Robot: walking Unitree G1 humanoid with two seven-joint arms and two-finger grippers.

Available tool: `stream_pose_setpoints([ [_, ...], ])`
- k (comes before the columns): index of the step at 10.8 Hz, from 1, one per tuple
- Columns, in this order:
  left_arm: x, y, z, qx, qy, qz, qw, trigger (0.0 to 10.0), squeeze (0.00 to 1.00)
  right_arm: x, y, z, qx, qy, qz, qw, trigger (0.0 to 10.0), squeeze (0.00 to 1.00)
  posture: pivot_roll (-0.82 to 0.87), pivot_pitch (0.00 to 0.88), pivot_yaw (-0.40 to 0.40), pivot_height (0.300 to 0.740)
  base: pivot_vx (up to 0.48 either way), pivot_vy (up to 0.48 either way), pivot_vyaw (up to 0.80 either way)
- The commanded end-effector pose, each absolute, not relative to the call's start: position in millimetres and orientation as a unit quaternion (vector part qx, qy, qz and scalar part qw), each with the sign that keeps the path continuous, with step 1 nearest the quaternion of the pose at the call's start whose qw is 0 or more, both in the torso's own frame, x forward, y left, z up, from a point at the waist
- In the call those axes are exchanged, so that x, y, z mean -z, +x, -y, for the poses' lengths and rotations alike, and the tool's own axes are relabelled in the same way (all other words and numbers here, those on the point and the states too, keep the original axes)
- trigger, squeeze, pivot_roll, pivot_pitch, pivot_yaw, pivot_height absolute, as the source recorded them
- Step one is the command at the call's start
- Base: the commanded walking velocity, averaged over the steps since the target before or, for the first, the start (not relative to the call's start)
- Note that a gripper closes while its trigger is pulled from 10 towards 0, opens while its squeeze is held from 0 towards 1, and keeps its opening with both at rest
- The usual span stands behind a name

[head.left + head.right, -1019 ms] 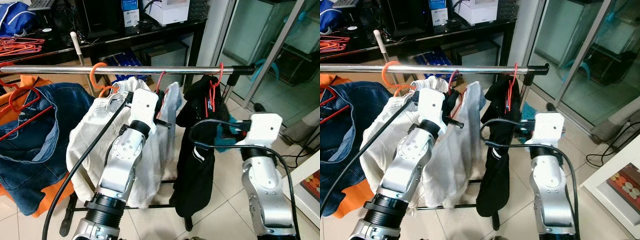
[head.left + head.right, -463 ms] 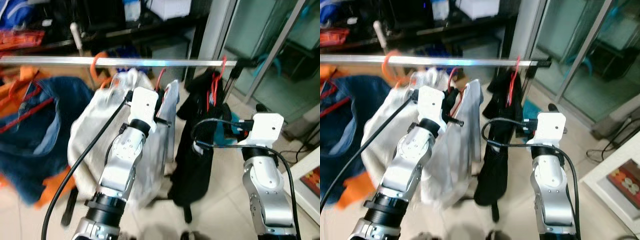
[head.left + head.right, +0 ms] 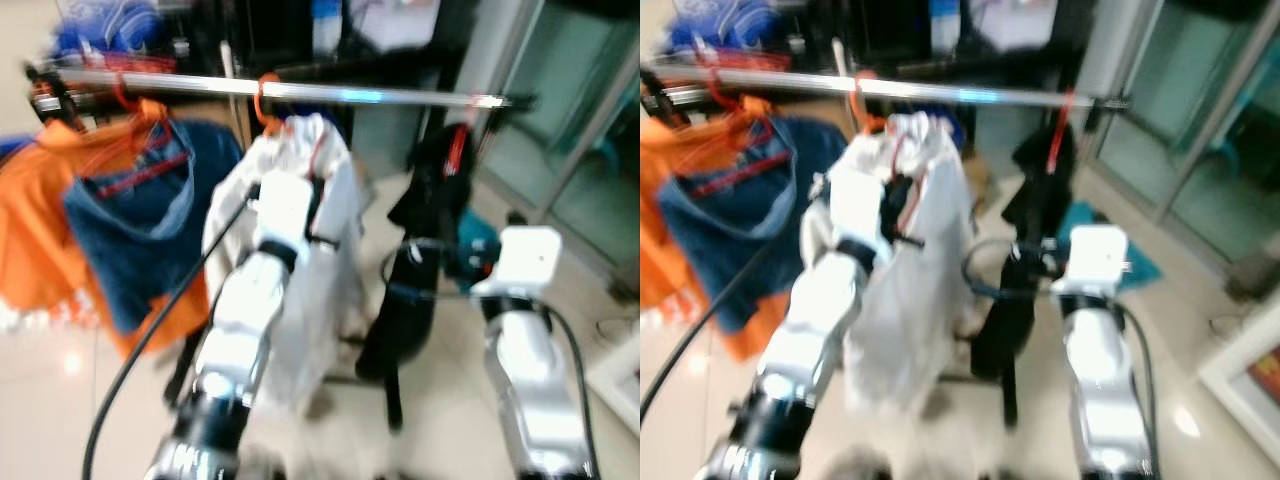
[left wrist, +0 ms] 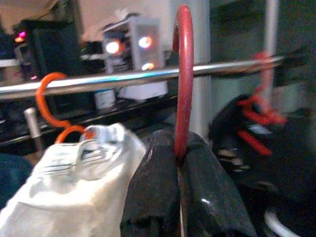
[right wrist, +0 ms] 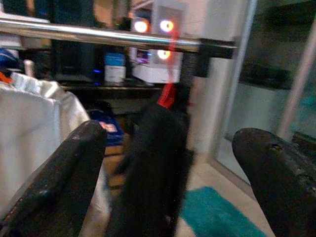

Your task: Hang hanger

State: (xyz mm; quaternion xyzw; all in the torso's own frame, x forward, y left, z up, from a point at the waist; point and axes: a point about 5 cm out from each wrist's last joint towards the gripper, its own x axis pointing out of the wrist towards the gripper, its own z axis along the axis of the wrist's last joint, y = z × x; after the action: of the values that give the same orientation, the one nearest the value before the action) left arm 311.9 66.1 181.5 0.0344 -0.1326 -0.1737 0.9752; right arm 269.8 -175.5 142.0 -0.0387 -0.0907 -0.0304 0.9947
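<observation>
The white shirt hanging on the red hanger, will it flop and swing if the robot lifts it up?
Probably yes. The white cloth shirt droops in soft folds, so it likely sags and sways. The thin red wire hanger, pinched in the left gripper's jaws, looks stiff and should keep its shape. With only its hook held, the load may swing below the shiny metal rail.

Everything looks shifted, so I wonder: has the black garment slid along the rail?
No. The black garment still hangs near the right end of the steel rail, as before. The whole picture shifted because the camera moved, not the garment.
</observation>
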Motion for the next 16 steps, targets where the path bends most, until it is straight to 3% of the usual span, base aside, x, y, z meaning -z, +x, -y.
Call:
stream_pose_setpoints([
  [1,-187.4,311.3,-66.7,0.172,0.034,0.147,0.973,10.0,0.00,-140.8,269.2,175.2,0.032,-0.034,0.087,0.995,10.0,0.00,-0.11,0.000,-0.001,0.740,0.000,0.000,0.00],
  [5,-184.9,308.7,-63.9,0.193,0.019,0.139,0.971,10.0,0.00,-138.4,268.2,175.6,0.030,-0.038,0.079,0.996,10.0,0.00,-0.11,0.000,-0.001,0.740,-0.060,0.000,-0.52],
  [11,-180.4,304.8,-57.8,0.233,0.003,0.122,0.965,10.0,0.00,-136.7,267.0,176.0,0.028,-0.040,0.076,0.996,10.0,0.00,-0.12,0.003,0.001,0.740,-0.361,0.319,-0.79],
  [16,-175.6,310.4,-61.8,0.237,0.011,0.105,0.966,10.0,0.00,-135.5,264.8,177.2,0.031,-0.039,0.072,0.996,10.0,0.00,-0.14,0.000,0.010,0.740,0.000,0.092,-0.78],
])
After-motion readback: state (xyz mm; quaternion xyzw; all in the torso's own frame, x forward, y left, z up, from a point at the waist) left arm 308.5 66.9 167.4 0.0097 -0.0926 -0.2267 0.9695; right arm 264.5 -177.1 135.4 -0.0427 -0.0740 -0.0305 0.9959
